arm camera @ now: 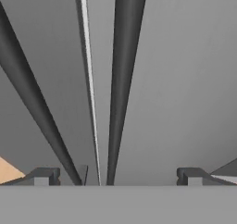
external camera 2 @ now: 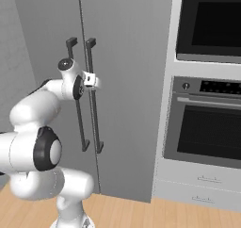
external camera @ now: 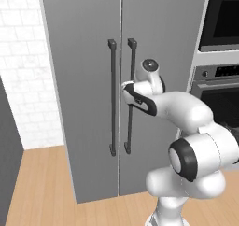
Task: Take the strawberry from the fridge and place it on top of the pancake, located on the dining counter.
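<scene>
The grey two-door fridge (external camera: pixel 84 80) (external camera 2: pixel 127 81) (arm camera: pixel 185 79) stands shut in front of me. My gripper (external camera: pixel 125 87) (external camera 2: pixel 96 81) (arm camera: pixel 118 176) is open and sits right at the right door's dark bar handle (external camera: pixel 130 108) (external camera 2: pixel 96 123) (arm camera: pixel 124 56), about halfway up. In the hand view that bar runs up between my two spread fingertips (arm camera: pixel 46 176). The left door's handle (external camera: pixel 112 103) (external camera 2: pixel 80 118) (arm camera: pixel 28 93) lies just inside the left fingertip. The strawberry is hidden behind the shut doors. The pancake and the dining counter are out of view.
A black-glass wall oven (external camera: pixel 219 19) (external camera 2: pixel 212 24) with a second oven (external camera 2: pixel 202 128) and drawers below it stands right of the fridge. A white brick wall (external camera: pixel 23 57) and a dark panel (external camera: pixel 7 150) are on the left. Wood floor (external camera: pixel 42 183) lies below.
</scene>
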